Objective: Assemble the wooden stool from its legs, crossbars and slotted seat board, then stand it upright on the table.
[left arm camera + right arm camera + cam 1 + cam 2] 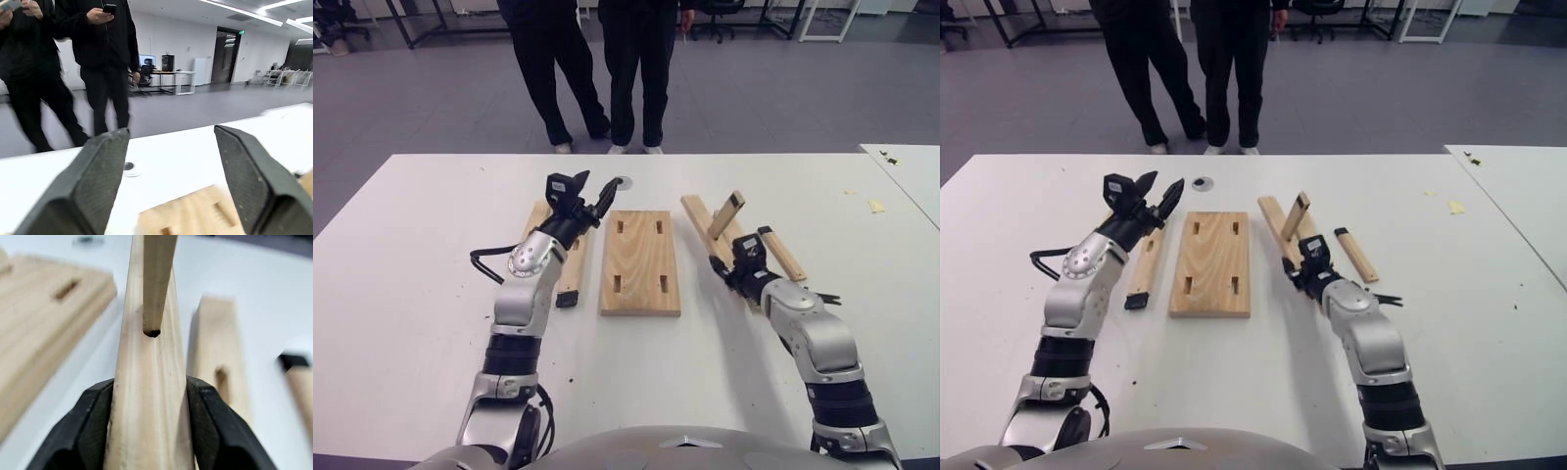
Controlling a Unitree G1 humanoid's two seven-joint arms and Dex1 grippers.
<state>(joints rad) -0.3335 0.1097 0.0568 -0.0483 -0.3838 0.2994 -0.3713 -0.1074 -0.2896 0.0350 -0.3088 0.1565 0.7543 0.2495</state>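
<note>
Carefully now: keep the right gripper [149, 396] clamped hard across the leg [149, 357], just short of the slot holding the tilted crossbar [157, 274]. Push straight down along the slot and avoid twisting, which would probably jam the crossbar's end. Bring the left gripper [590, 196], spread wide and empty above the spare leg [573, 269] beside the seat board [639, 259], across to steady the crossbar's free end. Leave the seat board flat at mid-table, slots up. Check seating depth before letting go; hard to judge from these angles.
</note>
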